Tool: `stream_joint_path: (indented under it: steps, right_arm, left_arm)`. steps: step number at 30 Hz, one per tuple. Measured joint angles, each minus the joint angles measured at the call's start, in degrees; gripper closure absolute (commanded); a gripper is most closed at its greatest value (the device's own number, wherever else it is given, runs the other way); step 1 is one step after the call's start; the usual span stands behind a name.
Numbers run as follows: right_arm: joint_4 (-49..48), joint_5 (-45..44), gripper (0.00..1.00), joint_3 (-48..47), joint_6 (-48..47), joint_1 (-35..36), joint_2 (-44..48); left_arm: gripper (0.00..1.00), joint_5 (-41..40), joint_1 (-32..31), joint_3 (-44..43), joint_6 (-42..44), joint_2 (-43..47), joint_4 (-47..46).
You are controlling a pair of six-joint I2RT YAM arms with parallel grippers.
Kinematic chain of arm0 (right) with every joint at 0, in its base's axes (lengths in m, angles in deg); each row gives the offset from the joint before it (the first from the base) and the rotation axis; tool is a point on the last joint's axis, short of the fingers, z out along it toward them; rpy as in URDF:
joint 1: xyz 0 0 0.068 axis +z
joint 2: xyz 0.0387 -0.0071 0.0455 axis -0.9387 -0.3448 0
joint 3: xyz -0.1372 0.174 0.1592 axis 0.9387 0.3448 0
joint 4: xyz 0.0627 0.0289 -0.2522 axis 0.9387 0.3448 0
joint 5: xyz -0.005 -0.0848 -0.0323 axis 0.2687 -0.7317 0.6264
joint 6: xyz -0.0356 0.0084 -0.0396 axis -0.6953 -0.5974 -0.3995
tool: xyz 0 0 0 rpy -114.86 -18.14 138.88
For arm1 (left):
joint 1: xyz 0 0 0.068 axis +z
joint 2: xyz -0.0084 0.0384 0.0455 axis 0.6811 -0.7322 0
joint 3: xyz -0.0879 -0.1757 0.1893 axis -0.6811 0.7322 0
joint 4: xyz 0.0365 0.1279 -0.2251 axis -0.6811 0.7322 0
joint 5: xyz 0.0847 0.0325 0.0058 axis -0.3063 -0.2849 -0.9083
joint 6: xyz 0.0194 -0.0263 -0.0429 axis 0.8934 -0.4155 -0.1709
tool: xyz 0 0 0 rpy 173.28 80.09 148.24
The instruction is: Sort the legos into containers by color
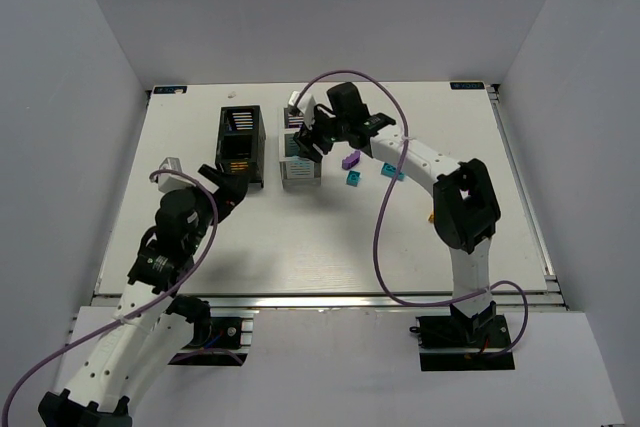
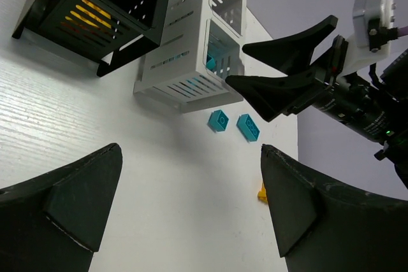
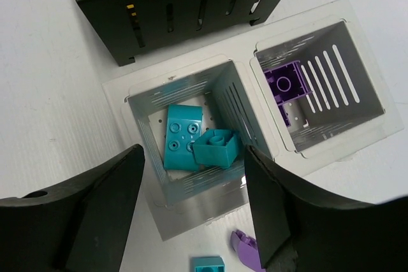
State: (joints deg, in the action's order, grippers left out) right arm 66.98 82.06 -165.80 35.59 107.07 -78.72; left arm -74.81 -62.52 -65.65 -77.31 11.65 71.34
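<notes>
The left gripper is held with its jaws wide and empty over the left half of the worktop, just in front of the black bin, in which a yellow brick is seen through the slats. Just beside it, toward the middle of the back edge, stands the white bin. The right gripper is poised above its front compartment, jaws apart and nothing between them. The teal bricks lie inside, one tilted on the other, and a purple brick is in the back compartment. The drop is judged complete, so the gripper is best raised straight up, clear of the rim, before it is swung aside. To the right of the bin, toward the worktop's middle, a loose purple brick, two loose teal bricks and, nearer the right edge, an orange piece are yet to be sorted. The nearest should be approached from above.
</notes>
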Motion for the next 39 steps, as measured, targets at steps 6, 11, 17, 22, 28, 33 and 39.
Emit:
stream_joint_path:
  steps: [6,11,17,22,28,33,39]
  right_arm:
    - [1.20,3.52,0.27,1.64,-0.94,-0.68,4.68]
    - [2.32,7.54,0.22,6.16,-2.23,-2.12,14.75]
    - [2.99,9.25,0.11,12.22,-2.12,-7.48,22.32]
    - [6.97,9.31,0.11,14.43,-1.53,-13.09,22.47]
    - [10.38,9.18,0.11,14.51,-1.57,-18.58,22.43]
    - [12.59,8.48,0.11,14.95,-2.69,-21.24,21.86]
    - [15.93,6.75,0.12,15.34,-4.44,-22.27,18.29]
  left_arm:
    - [0.02,0.20,0.00,1.09,-2.03,-0.04,-0.26]
    - [0.02,0.42,0.00,2.21,-2.93,0.81,-0.39]
    - [0.02,1.20,0.00,3.08,-3.34,1.88,-1.11]
    - [0.02,2.38,0.00,3.72,-3.69,2.08,-2.80]
    - [0.02,3.72,0.00,4.63,-4.07,1.51,-4.28]
    - [0.02,4.11,0.00,4.92,-4.17,1.07,-4.85]
    - [0.02,4.70,0.00,4.92,-4.15,0.22,-5.86]
